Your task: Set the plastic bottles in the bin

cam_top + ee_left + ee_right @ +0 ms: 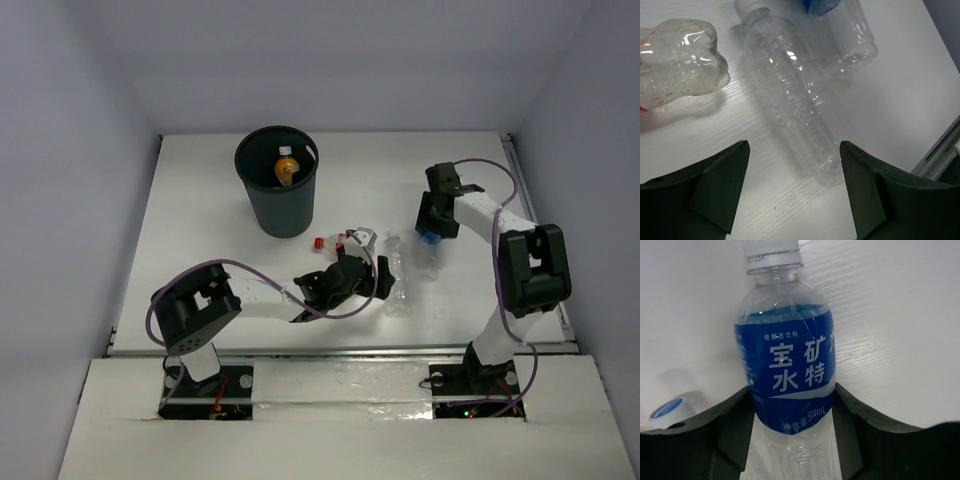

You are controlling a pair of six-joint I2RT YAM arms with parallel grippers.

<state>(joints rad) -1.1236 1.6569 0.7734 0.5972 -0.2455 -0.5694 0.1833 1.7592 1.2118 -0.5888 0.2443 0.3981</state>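
While one orange-filled bottle [286,168] already lies inside the black bin [280,212] at the far left of the white table [200,250], the overhead view shows the other bottles lying mid-table, outside the bin. The left gripper [358,278] hovers low beside a plain clear bottle [397,285]. A red-capped bottle [335,241] lies just beyond that gripper. The right gripper [432,232] is down on a blue-labelled bottle [430,258], just beside the plain one.

Left wrist view: the left gripper [792,187] stands wide with nothing between its fingers. The plain clear bottle [790,95] lies ahead, base nearest. The crumpled red-capped bottle [680,60] lies to its left and the blue-labelled bottle [850,35] close on its right.

Right wrist view: the blue-labelled bottle [785,355], white-capped, lies on the table. The right gripper [792,425] has both fingers against the sides of its label, with no gap showing.

The step in hand appears to be the right arm's pickup. A hold across the label looks sound. Thin plastic dents and slips, so a gentle squeeze and a straight lift would avoid dragging the neighbouring bottle.

The way to the bin passes beyond the left arm and its looping cable [240,268]. The bin's rim is tall, so the carry likely needs height. Open table lies along the far side.
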